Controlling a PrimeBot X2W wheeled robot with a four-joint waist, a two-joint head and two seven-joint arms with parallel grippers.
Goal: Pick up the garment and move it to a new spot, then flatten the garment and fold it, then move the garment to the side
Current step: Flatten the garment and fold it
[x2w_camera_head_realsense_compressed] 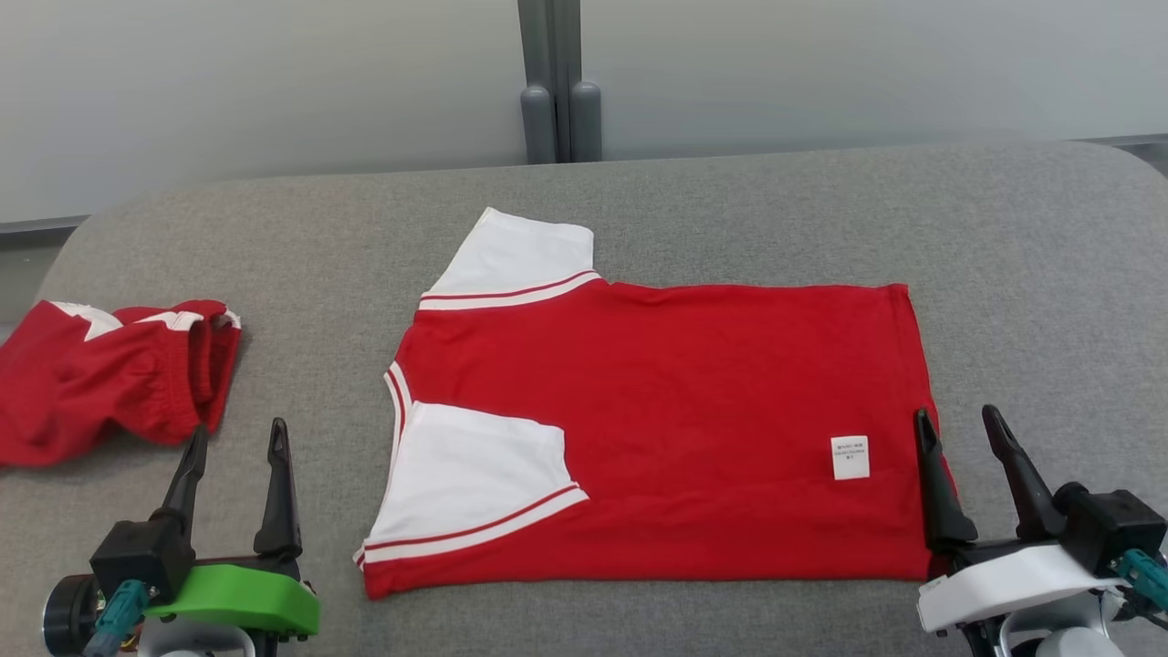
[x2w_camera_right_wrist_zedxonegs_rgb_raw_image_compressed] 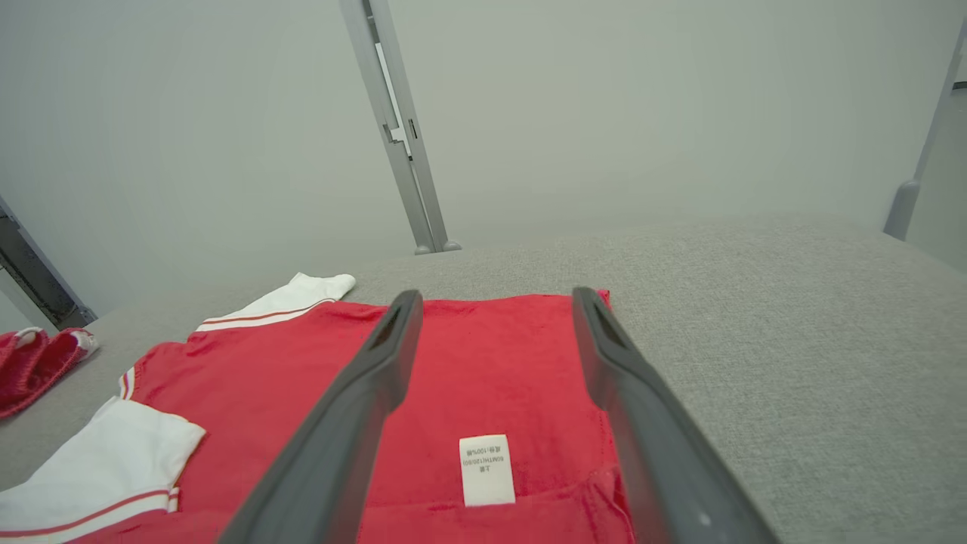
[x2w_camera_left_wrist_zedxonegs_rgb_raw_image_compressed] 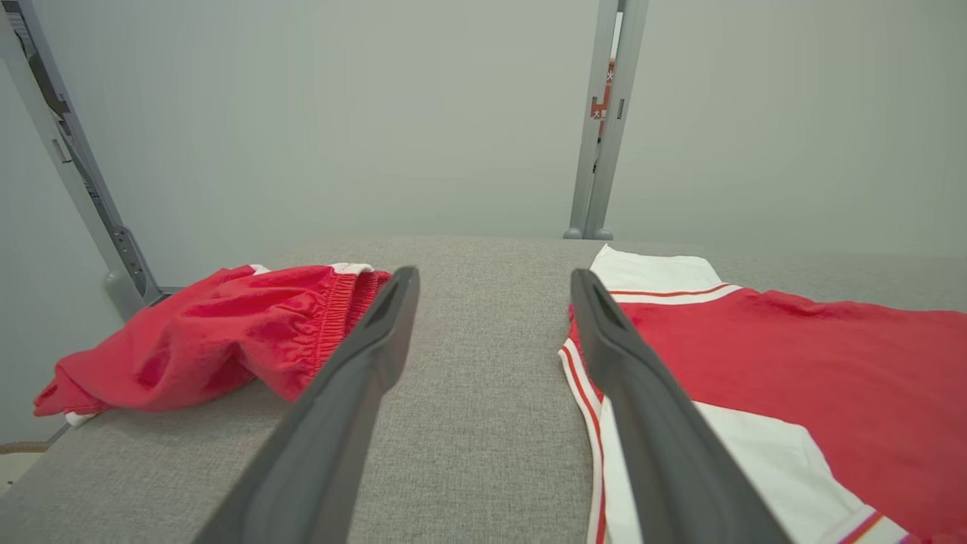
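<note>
The grey fabric-covered tabletop [x2w_camera_head_realsense_compressed: 730, 201] carries all items. The red T-shirt [x2w_camera_head_realsense_compressed: 693, 401] with white sleeves lies flat at the centre, sleeves toward the robot's left and hem toward its right. Red shorts [x2w_camera_head_realsense_compressed: 100, 374] lie crumpled at the left edge, apart from the T-shirt. The left pincer [x2w_camera_head_realsense_compressed: 237, 427] is open and empty, between the shorts and the T-shirt. The right pincer [x2w_camera_head_realsense_compressed: 956, 412] is open and empty at the near hem corner, near the white label [x2w_camera_head_realsense_compressed: 849, 457].

Shorts [x2w_camera_head_realsense_compressed: 109, 383] cut by left edge; label [x2w_camera_head_realsense_compressed: 849, 457] print unreadable.
</note>
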